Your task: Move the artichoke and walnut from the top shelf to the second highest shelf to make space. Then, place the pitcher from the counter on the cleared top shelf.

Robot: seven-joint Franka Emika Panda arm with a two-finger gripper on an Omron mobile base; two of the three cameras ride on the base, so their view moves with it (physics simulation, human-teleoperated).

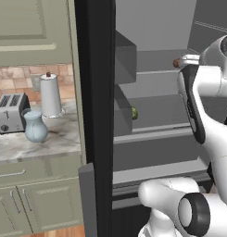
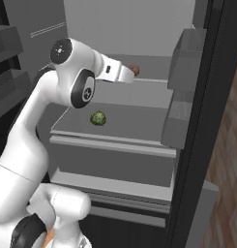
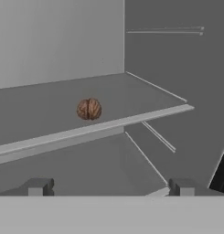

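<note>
A: So, where does the walnut point(image 3: 89, 109) sit?

B: On the top shelf point(image 3: 145, 98), close behind its slim pale front edge. In the hand view it lies ahead of the gripper point(image 3: 111, 186) and a little to the left, clearly apart from both fingertips point(image 3: 38, 186).

A: And the jaws?

B: Spread wide with nothing between them. The two dark tips stand far apart at the bottom of the hand view, below the top shelf's edge.

A: Where is the artichoke point(image 2: 98, 118)?

B: One level under the walnut, on the second highest shelf point(image 2: 115, 145), resting on its flat grey surface behind the thick pale front lip. From the left base view it peeks out beside the dark door bins.

A: What about the pitcher point(image 1: 35, 125)?

B: Upright on the counter point(image 1: 54, 143), outside the fridge, to the left of the walnut's shelf. A toaster point(image 1: 11, 112) stands just beside it, and a white paper-towel roll point(image 1: 51, 96) stands behind it against the brick wall.

A: Does the arm reach the walnut?

B: Its white forearm points toward the nut from the front; in the right base view the walnut shows just past the wrist.
</note>
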